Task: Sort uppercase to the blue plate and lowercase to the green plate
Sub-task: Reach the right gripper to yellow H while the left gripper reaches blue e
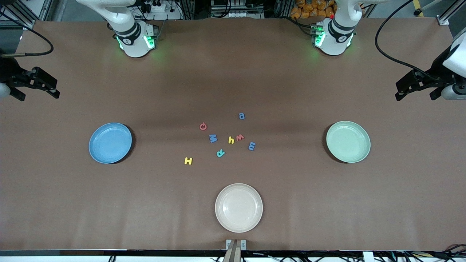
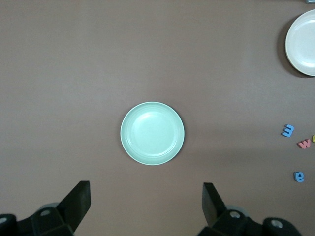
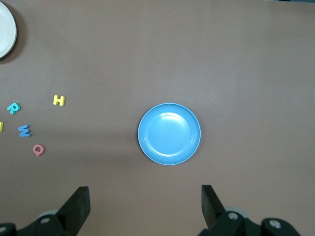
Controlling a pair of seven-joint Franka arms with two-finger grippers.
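Front view: eight foam letters (image 1: 225, 140) lie scattered mid-table, farther from the camera than the cream plate (image 1: 239, 207). Blue plate (image 1: 110, 142) toward the right arm's end, green plate (image 1: 348, 141) toward the left arm's. Left gripper (image 1: 415, 86) and right gripper (image 1: 38, 84) wait raised at the table ends, jaws released, holding nothing.

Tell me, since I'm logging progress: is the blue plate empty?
Empty. The blue plate shows only bare blue surface in the right wrist and front views; no letter lies in it.
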